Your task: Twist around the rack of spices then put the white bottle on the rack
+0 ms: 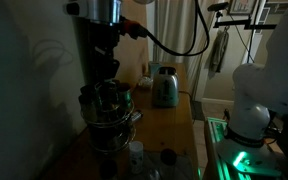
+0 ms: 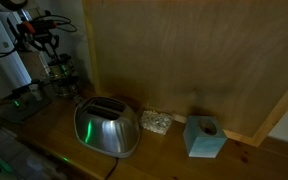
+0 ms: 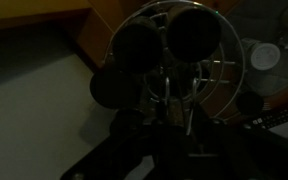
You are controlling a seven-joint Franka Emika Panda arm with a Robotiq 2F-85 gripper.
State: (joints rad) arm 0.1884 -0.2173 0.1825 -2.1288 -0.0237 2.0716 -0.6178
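Rack of spices (image 1: 110, 118) directly beneath fingers (image 1: 102, 76); white bottle (image 1: 135, 153) beside rack.

White bottle (image 1: 135, 153) stands just beside the tiered spice rack (image 1: 109, 118)

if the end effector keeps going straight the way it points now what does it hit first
Most likely the rack of spices: the end effector points down over its top, and the wrist view shows its dark-lidded jars ahead. Whether they touch is too dark to tell.
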